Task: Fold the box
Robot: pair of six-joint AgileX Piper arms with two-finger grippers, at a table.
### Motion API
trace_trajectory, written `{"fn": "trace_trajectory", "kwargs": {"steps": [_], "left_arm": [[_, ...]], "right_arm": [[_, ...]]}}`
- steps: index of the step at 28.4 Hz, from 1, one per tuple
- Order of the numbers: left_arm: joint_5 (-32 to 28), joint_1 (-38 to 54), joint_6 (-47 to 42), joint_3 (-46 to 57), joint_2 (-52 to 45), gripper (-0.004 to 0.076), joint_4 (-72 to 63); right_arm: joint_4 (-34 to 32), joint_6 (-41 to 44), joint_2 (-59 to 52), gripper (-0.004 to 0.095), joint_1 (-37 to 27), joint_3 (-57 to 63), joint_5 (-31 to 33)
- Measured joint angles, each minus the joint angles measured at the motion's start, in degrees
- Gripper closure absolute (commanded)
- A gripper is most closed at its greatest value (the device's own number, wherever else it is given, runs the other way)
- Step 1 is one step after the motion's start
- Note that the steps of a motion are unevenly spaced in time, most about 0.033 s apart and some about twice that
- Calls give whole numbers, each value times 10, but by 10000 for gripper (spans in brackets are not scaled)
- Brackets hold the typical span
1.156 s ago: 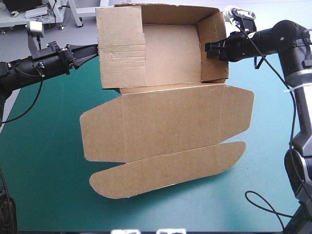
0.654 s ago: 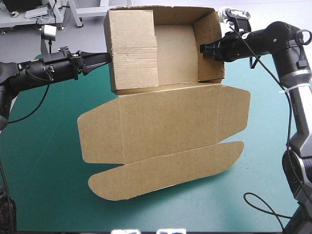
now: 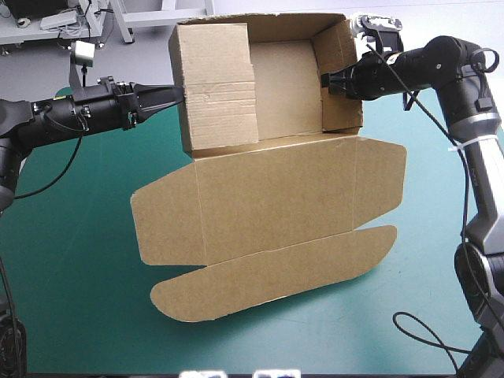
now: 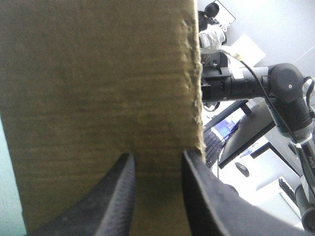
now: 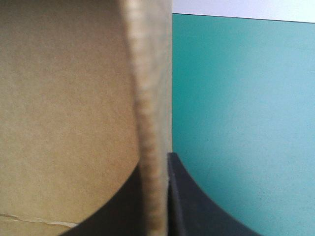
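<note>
Two side walls of the box already stand at the far edge of the surface, the lid flat. The right hand is clenched on the right wall. The left hand touches the left wall, its claw open. Tucking probably remains.

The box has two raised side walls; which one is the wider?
The left wall, touched by the open left claw: it covers part of the tray's floor, while the right wall, in the right claw, looks narrow.
</note>
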Motion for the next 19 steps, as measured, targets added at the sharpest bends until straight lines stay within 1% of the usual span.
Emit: {"fn": "trace_trajectory", "kwargs": {"steps": [1,5,14,19], "left_arm": [[0,0,0,0,0,373,0],[0,0,0,0,0,345,2],[0,-1,0,0,0,344,32],[2,-1,-1,0,0,344,69]], "right_arm": [[0,0,0,922,0,0,-1],[0,0,0,922,0,0,-5],[-2,0,0,919,2,0,-8],[-37,2,4,918,28,0,-15]]}}
